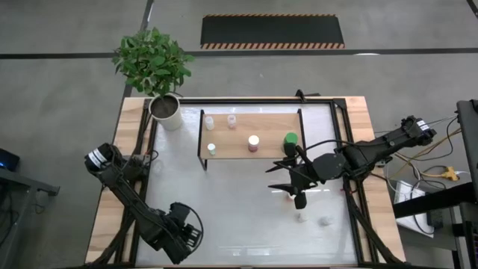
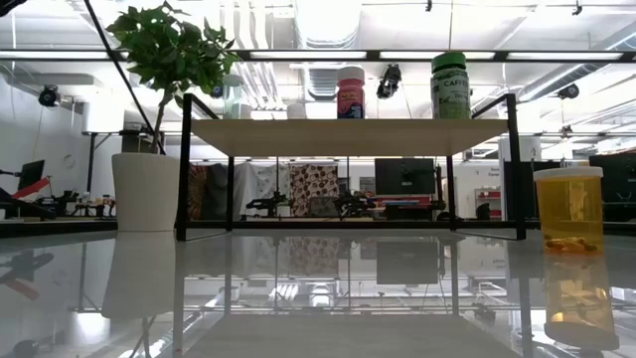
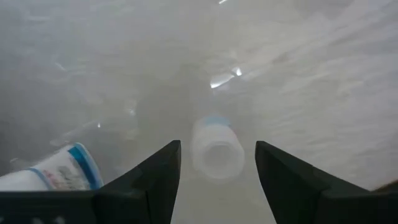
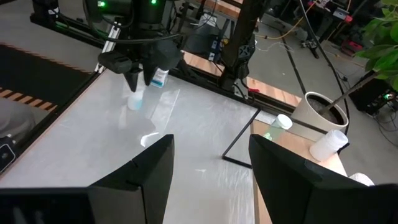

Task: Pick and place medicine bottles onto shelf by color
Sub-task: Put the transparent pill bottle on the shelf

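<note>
Since the next grasp looks like the left arm's, I start at the table's (image 1: 246, 246) near left corner, where the left gripper (image 4: 140, 79) hangs just above the surface. Its wrist view shows a small white bottle (image 3: 216, 155) dead ahead in the gap, one finger (image 3: 149, 180) on each side, spread wider than the bottle and not touching it. I see the bottle nearly end-on, a round face with a bluish band beyond it, so its long axis seems to run along the approach line, but the picture is too hazy for me to say whether it stands or lies. A second bottle with a blue band (image 3: 62, 173) sits just beside that finger, outside the gap. The high view hides both under the arm. The right wrist view gives me the side look instead and puts the white bottle right below the fingertips. Farther in, toward the middle right, the right gripper (image 4: 211, 143) hovers wide and empty, well away from that bottle, with two pale bottles (image 1: 302, 217) loose nearer the front edge. Only the low view shows the orange bottle (image 2: 568, 204) clearly, upright on the table. Along the far edge the shelf (image 1: 269, 127) carries several bottles, the green-capped one (image 1: 290, 139) at its right end.
</note>
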{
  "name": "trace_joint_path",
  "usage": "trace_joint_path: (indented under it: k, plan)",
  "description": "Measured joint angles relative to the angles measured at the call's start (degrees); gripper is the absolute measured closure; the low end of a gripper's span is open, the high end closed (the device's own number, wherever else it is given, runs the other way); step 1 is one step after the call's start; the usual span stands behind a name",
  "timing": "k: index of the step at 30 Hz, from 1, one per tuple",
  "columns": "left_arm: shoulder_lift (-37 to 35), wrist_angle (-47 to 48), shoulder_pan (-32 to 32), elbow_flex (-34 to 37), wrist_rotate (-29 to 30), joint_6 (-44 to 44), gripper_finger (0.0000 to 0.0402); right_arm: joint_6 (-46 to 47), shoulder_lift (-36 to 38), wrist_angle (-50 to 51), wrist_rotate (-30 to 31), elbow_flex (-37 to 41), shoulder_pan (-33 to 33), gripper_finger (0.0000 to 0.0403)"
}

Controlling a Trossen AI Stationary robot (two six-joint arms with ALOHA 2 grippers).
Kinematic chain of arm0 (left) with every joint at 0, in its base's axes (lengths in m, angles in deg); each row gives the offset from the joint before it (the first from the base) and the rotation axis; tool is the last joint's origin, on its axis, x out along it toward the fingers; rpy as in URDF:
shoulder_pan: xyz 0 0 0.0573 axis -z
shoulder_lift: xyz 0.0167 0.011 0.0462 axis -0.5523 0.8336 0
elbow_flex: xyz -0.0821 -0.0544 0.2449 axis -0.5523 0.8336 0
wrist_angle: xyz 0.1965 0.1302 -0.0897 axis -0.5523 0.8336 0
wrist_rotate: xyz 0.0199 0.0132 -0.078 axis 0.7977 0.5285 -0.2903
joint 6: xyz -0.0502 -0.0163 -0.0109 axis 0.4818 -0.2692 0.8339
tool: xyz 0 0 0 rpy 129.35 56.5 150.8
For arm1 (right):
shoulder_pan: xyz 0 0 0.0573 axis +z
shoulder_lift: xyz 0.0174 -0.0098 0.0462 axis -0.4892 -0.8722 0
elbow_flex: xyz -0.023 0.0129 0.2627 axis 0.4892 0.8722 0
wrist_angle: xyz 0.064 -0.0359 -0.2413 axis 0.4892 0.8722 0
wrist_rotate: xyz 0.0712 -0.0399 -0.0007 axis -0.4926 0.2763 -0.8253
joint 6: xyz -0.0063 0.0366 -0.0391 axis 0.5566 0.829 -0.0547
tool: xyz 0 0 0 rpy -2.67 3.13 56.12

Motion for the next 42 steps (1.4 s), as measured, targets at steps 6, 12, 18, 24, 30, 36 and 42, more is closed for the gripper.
trace_joint_path:
  k: [6, 12, 18, 24, 30, 36, 42]
  plan:
    - [2.1, -0.2, 0.0, 0.1, -0.4, 0.0, 0.0212, 0.9, 0.0, 0.2, 0.0, 0.6, 0.0, 0.0204]
    - [2.8, -0.2, 0.0, 0.6, -0.5, 0.1, 0.0212, 1.3, 0.0, 0.2, 0.0, 1.6, 0.0, 0.0204]
    - [2.8, -0.1, 0.0, 0.7, -0.5, 0.0, 0.0212, 2.1, 0.0, 0.1, 0.0, 2.0, 0.0, 0.0204]
    - [2.8, -0.1, 0.0, 0.7, -0.5, 0.0, 0.0212, 2.1, 0.0, 0.1, 0.0, 2.1, 0.0, 0.0204]
    - [2.8, -0.1, 0.0, 0.7, -0.5, -0.1, 0.0226, 2.0, 0.0, 0.0, 0.0, 2.9, 0.0, 0.0204]
    - [2.8, -0.2, 0.1, 0.7, -1.9, -0.1, 0.0263, 2.2, 0.0, -0.2, 0.0, 3.4, 0.0, 0.0204]
    - [2.8, -0.3, -0.1, 0.7, 0.8, -0.9, 0.0279, 3.0, 0.0, -0.2, 0.0, 3.4, 0.0, 0.0204]
